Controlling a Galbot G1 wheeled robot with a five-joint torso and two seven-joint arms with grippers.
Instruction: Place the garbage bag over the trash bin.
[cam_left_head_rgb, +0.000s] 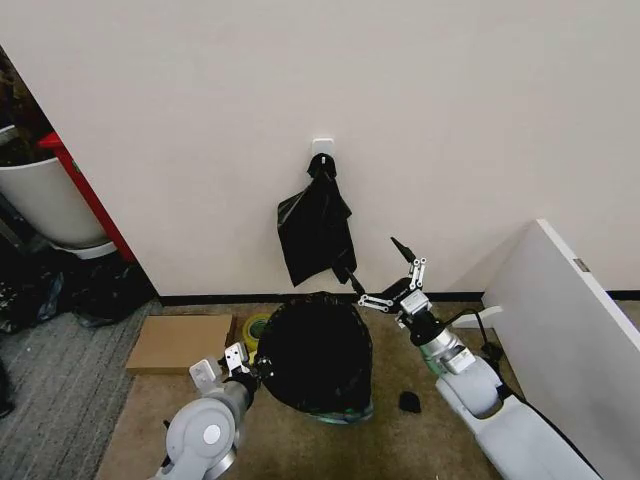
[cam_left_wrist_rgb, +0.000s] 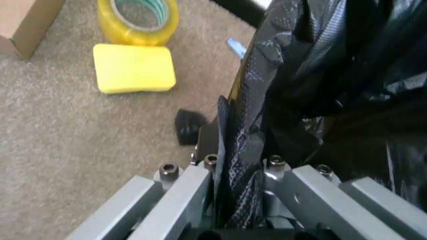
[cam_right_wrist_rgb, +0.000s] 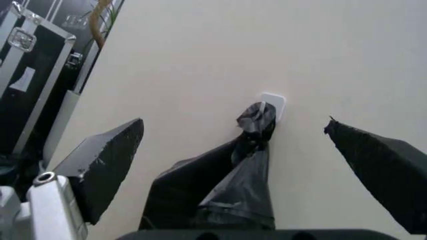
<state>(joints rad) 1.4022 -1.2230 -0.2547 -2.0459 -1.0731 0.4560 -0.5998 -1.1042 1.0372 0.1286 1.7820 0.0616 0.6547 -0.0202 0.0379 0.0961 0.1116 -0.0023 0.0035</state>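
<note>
The black garbage bag (cam_left_head_rgb: 315, 350) is draped over the trash bin, whose pale green base (cam_left_head_rgb: 350, 414) peeks out below it. My left gripper (cam_left_head_rgb: 250, 367) is at the bag's left side. In the left wrist view this left gripper (cam_left_wrist_rgb: 237, 175) is shut on a fold of the garbage bag (cam_left_wrist_rgb: 320, 65). My right gripper (cam_left_head_rgb: 376, 266) hovers open well above the bin, near the wall, holding nothing. In the right wrist view the right gripper (cam_right_wrist_rgb: 233, 125) has its fingers spread wide, facing the wall.
A knotted bundle of black bags (cam_left_head_rgb: 318, 225) hangs on a wall hook (cam_right_wrist_rgb: 272, 102). A cardboard box (cam_left_head_rgb: 180, 342), a tape roll (cam_left_wrist_rgb: 138, 17) and a yellow sponge (cam_left_wrist_rgb: 133, 67) lie left of the bin. A white panel (cam_left_head_rgb: 570, 320) stands at right, a white tub (cam_left_head_rgb: 45, 195) at far left.
</note>
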